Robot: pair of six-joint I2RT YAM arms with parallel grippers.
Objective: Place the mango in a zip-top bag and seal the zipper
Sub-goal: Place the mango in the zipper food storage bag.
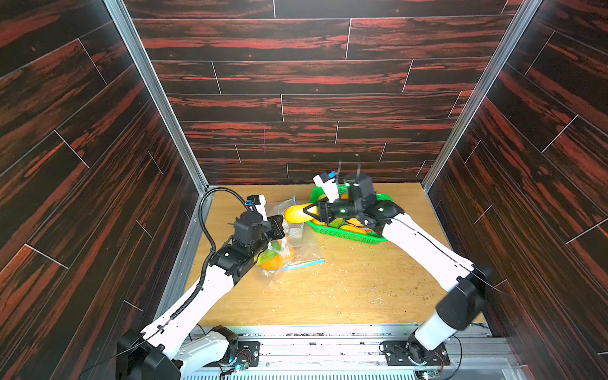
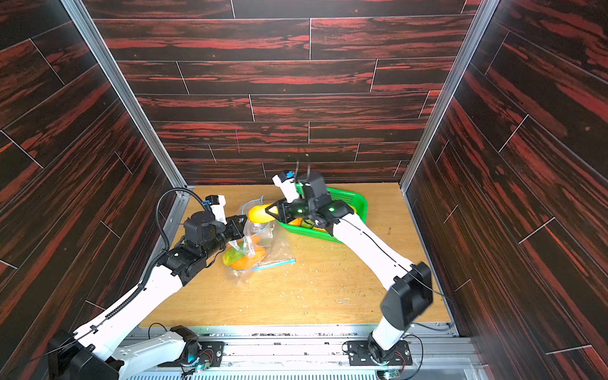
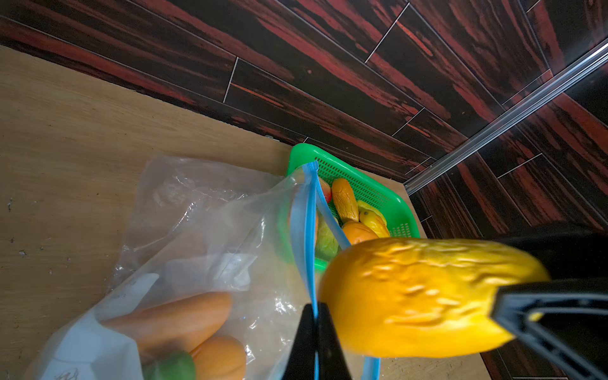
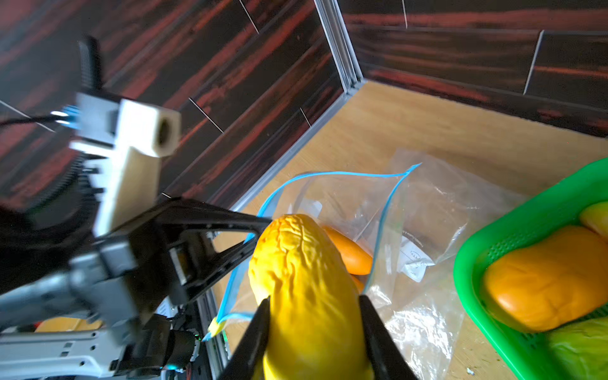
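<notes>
Left gripper (image 3: 315, 309): my fingers pinch the zip-top bag (image 3: 204, 230) by its blue zipper strip (image 3: 307, 237), bottom centre. Right gripper (image 4: 314, 302): my fingers clasp the yellow mango (image 4: 306, 263), lower centre, its tip at the bag's open mouth.

Nothing could be read for certain. A white label (image 4: 415, 260) on the bag (image 4: 437, 204) carried a few lines of small dark print, too blurred to make out. In the left wrist view a white patch (image 3: 75, 355) on the bag bore a dark scribble, illegible
</notes>
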